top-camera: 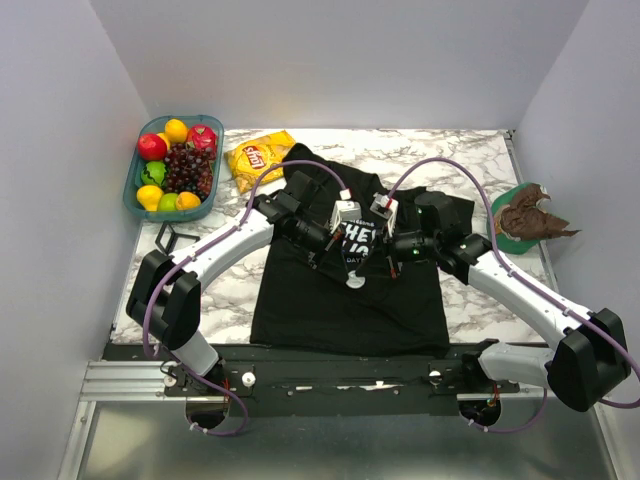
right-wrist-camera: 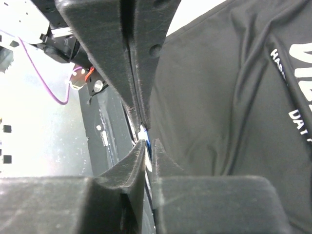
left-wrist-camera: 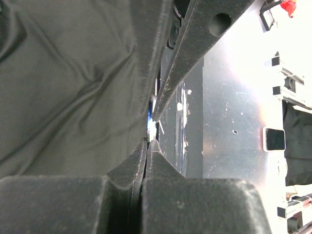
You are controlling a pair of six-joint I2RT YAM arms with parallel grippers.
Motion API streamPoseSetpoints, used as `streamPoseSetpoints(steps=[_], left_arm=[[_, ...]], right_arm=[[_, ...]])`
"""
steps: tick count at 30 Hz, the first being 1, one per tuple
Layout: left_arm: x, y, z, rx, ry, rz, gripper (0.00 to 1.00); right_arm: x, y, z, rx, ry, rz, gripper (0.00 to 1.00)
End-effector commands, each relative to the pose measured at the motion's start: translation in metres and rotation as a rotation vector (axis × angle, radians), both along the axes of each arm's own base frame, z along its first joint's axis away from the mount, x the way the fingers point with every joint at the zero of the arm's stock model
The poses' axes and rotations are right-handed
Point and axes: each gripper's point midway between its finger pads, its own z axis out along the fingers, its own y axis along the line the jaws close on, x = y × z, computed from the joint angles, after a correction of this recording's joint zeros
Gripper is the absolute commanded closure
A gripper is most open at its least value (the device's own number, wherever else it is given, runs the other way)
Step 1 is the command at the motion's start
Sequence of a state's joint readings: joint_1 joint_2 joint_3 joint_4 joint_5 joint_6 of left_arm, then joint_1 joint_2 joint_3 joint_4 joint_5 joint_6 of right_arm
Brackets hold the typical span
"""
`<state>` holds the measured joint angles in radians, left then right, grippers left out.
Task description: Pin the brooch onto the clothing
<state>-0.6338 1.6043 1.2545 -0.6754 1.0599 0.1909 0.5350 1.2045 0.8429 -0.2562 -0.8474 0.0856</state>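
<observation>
The clothing, a black T-shirt (top-camera: pixel 330 310) with white print, lies spread on the marble table, loosely wrinkled in its middle. Both grippers meet tip to tip above the shirt. My left gripper (top-camera: pixel 343 258) (left-wrist-camera: pixel 147 141) is shut, its tips against a small white and blue piece (left-wrist-camera: pixel 152 126). My right gripper (top-camera: pixel 378 258) (right-wrist-camera: pixel 148 142) is shut on that same thin piece (right-wrist-camera: pixel 146 134). Shirt fabric (left-wrist-camera: pixel 63 87) (right-wrist-camera: pixel 219 97) lies beside the fingers in both wrist views. A small pale disc (top-camera: pixel 356 281) sits just in front of the tips. The brooch is that pale disc at the fingertips.
A blue basket (top-camera: pixel 135 192) of fruit stands at the back left, with a yellow chips bag (top-camera: pixel 260 157) beside it. A green plate (top-camera: pixel 503 232) with a brown lump is at the right edge. A black triangular frame (top-camera: pixel 175 238) lies left of the shirt.
</observation>
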Motion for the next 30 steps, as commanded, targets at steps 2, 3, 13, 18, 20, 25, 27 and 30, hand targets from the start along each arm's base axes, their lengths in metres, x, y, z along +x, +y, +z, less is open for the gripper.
streamPoseSetpoints(steps=[2,3,13,18,20,25,27,30], left_arm=[[-0.005,-0.001,0.019,-0.08,-0.026,-0.017,1.0],[-0.006,-0.001,0.019,-0.08,-0.019,-0.011,1.0],[0.003,-0.001,0.028,-0.122,-0.061,0.038,0.52],[0.005,0.008,0.029,-0.133,-0.063,0.068,0.23],[0.004,0.009,0.028,-0.143,-0.072,0.075,0.22],[0.011,0.008,0.044,-0.208,-0.116,0.208,0.23],[0.008,0.01,0.06,-0.275,-0.154,0.248,0.23],[0.003,0.011,0.07,-0.349,-0.149,0.282,0.25]], right_arm=[[-0.009,0.003,-0.001,0.032,0.005,0.046,0.97],[-0.01,0.004,0.0,0.042,0.001,0.051,0.99],[-0.008,0.001,0.0,0.054,-0.019,-0.007,0.99],[-0.002,0.0,0.005,0.062,-0.047,-0.05,0.99],[-0.002,0.0,0.01,0.082,-0.038,-0.059,0.99],[-0.007,0.003,0.029,0.151,-0.048,-0.066,0.99],[-0.005,0.005,0.037,0.181,-0.072,-0.057,0.99],[-0.009,0.007,0.043,0.199,-0.071,-0.037,0.99]])
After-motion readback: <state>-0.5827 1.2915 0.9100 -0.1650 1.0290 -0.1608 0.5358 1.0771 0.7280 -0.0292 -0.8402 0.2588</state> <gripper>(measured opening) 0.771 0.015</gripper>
